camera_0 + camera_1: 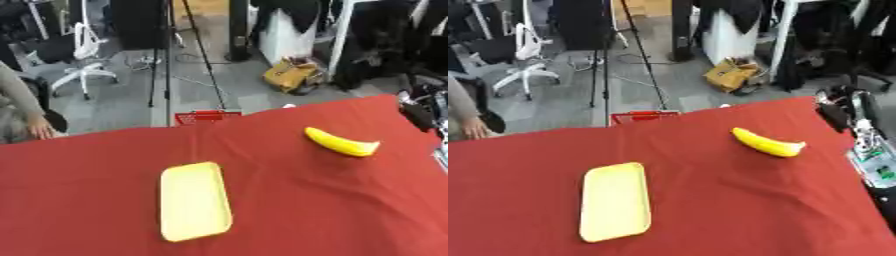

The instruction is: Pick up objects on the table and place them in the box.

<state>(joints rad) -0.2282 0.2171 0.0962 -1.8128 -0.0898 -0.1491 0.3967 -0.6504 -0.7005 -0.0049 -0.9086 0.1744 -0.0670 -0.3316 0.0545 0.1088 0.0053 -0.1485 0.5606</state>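
Observation:
A yellow banana (340,142) lies on the red tablecloth (306,200) at the right, its tip pointing right. A flat yellow rectangular tray (193,201) lies near the middle, slightly left. A small red wire box (207,116) shows just past the table's far edge. My right hand (839,113) comes in at the table's right edge, right of the banana and apart from it; it is dark and blurred. Further down the right edge are silver arm parts (873,162). My left hand is out of sight.
Beyond the table the floor holds a tripod (166,60), a white office chair (83,62) and a tan bag (293,75). A person's sleeve and hand (35,127) sit at the far left edge, touching nothing on the table.

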